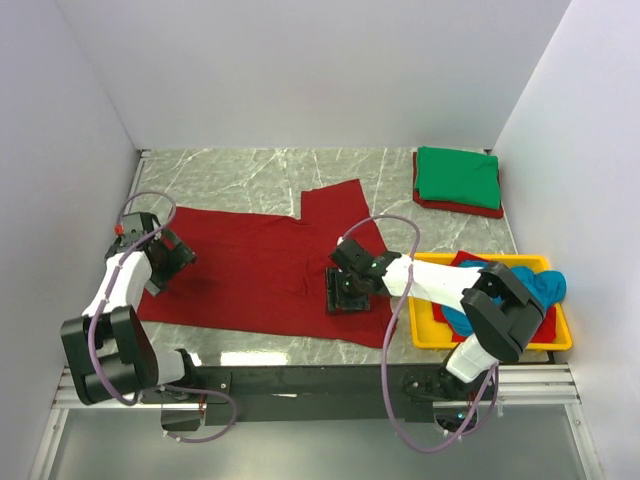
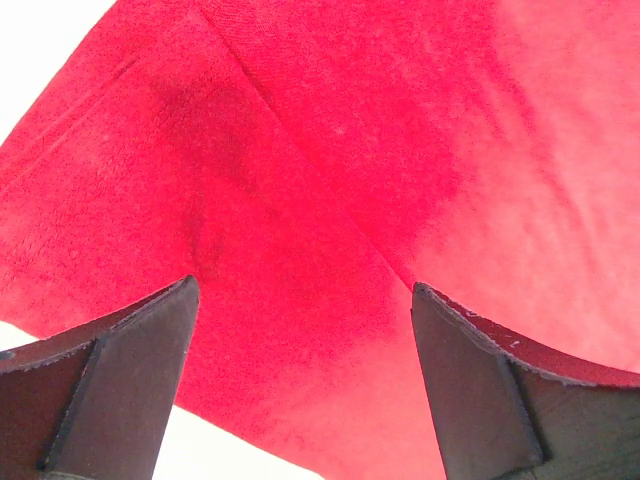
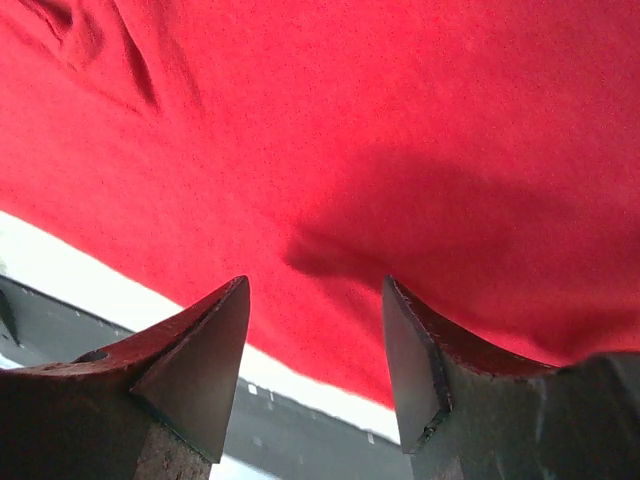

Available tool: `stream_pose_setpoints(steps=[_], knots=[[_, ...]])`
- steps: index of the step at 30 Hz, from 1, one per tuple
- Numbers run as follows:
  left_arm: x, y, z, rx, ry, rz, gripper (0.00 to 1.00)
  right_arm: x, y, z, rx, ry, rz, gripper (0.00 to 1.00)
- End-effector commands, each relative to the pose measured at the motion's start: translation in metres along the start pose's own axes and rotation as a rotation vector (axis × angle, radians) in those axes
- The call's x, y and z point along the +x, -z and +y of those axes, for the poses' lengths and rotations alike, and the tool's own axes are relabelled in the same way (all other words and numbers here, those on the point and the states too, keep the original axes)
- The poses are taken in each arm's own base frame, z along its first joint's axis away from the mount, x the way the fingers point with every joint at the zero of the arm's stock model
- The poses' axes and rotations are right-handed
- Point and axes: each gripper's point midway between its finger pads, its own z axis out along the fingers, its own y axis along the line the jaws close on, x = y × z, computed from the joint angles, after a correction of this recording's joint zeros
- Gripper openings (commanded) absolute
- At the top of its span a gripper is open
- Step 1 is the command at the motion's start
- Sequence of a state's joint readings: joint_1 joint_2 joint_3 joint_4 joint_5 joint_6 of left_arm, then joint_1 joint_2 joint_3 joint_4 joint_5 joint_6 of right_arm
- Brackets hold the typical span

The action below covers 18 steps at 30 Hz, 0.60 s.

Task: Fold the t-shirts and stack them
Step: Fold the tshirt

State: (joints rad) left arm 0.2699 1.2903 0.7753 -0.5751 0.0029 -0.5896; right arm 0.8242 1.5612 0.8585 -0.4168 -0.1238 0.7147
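Left gripper (image 1: 168, 258) spread wide at left edge of dark red t-shirt (image 1: 250, 270) lying flat mid-frame, right gripper (image 1: 350, 290) jaws apart and empty above its lower right part, folded green t-shirt (image 1: 457, 177) upper right, teal t-shirt (image 1: 545, 285) in yellow tray (image 1: 440, 342)

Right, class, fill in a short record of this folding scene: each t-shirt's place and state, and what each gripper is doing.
On the table: dark red t-shirt, spread flat, unfolded
Stack, far right: folded green t-shirt on a folded dark red shirt
Yellow tray: crumpled teal t-shirt and some red cloth
Left gripper: open, over the spread shirt's left end
Right gripper: open, over its near hem
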Motion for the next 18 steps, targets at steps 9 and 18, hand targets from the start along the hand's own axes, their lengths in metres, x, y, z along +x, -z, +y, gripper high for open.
stream_pose_setpoints(steps=[9, 18], knots=[[-0.086, 0.039, -0.049, 0.091, 0.038, -0.193, 0.95, -0.089, 0.073, 0.035, 0.110, 0.174, -0.164, 0.63], [-0.138, 0.001, -0.080, 0.092, 0.066, -0.205, 0.92, -0.198, 0.074, 0.021, 0.104, 0.049, -0.296, 0.63]])
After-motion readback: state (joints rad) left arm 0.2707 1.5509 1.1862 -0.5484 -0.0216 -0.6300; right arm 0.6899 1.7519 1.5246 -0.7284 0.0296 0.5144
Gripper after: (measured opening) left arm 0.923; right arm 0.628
